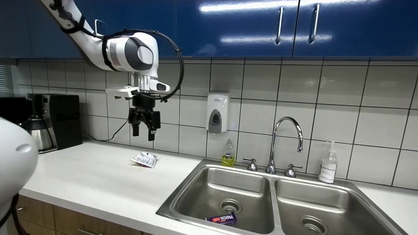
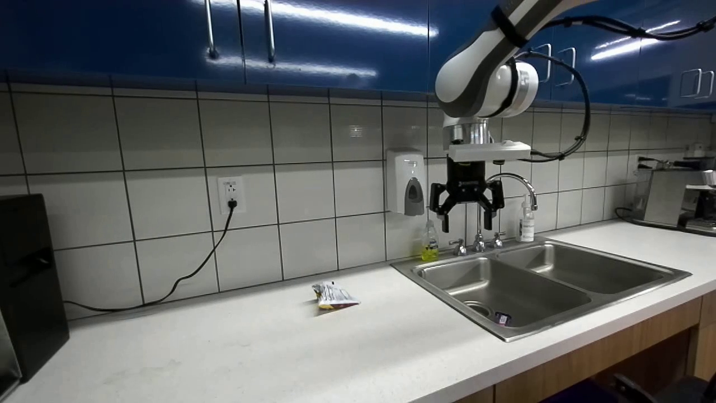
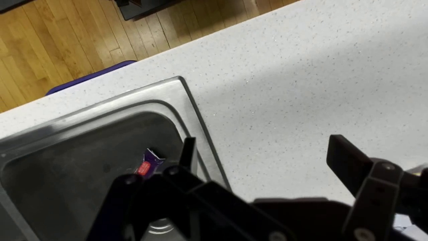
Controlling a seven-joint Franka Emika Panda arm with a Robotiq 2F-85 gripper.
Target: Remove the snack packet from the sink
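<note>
The snack packet, purple with a red patch, lies in the sink basin nearer the arm, beside the drain. It shows in both exterior views [image 1: 222,218] [image 2: 503,318] and in the wrist view [image 3: 152,161], where a finger partly covers it. The stainless double sink [image 1: 183,191] [image 2: 442,296] shows its rim in the wrist view [image 3: 167,88]. My gripper [image 1: 143,134] [image 2: 466,224] is open and empty, pointing down, high above the counter beside the sink. In the wrist view its fingers [image 3: 262,144] are wide apart, with bare counter and part of the sink rim between them.
A white-grey packet [image 1: 145,159] [image 2: 334,295] lies on the counter left of the sink in an exterior view. A chrome faucet [image 1: 284,130], a yellow soap bottle [image 1: 228,155] and a pump bottle [image 1: 328,164] stand behind the basins. A wall dispenser [image 1: 217,112] hangs above.
</note>
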